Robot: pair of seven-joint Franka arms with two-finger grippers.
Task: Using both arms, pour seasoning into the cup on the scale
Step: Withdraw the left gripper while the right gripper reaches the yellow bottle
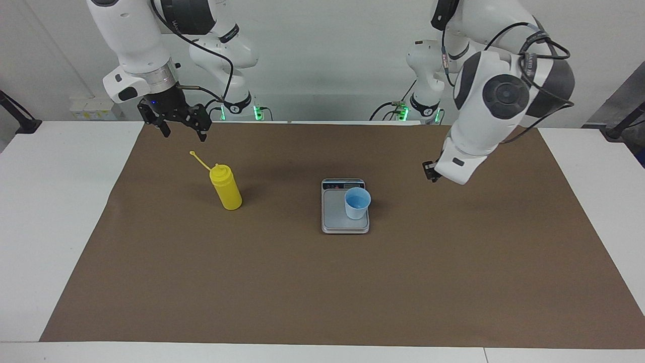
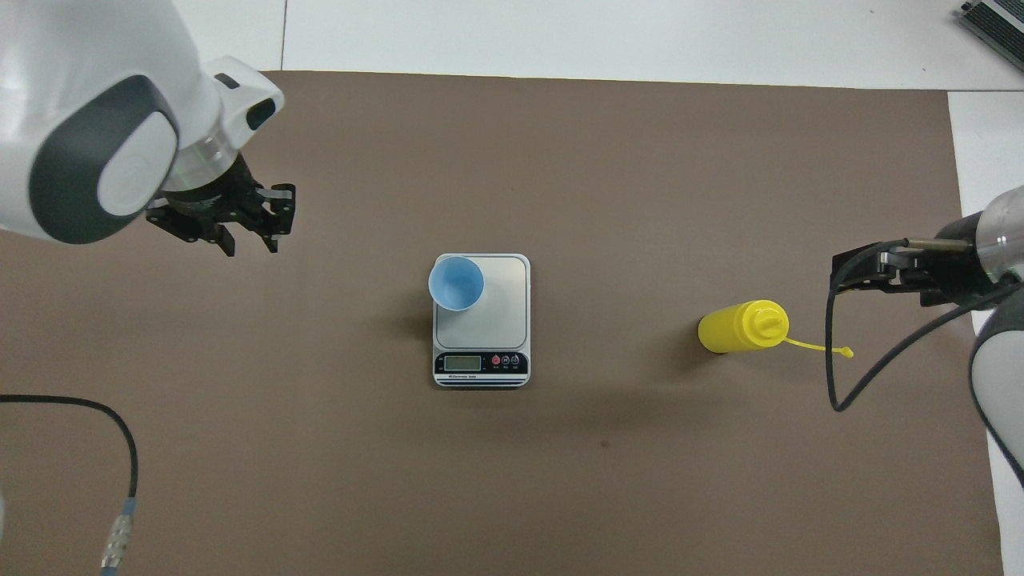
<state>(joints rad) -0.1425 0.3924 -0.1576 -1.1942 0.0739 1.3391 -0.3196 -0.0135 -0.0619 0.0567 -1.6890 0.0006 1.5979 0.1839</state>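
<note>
The yellow squeeze bottle (image 1: 226, 188) stands untouched beside the scale (image 1: 345, 224), toward the right arm's end, so pouring remains. The blue cup (image 1: 357, 202) already sits on the scale. The right gripper (image 1: 182, 126) hangs spread above the bottle; the left gripper (image 2: 248, 236), holding nothing, fingers partly apart, hangs clear of the scale.

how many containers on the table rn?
2. A light-blue cup stands on the kitchen scale, at its corner toward the left arm's end. A yellow squeeze bottle stands upright on the brown mat toward the right arm's end. None appears hidden.
</note>
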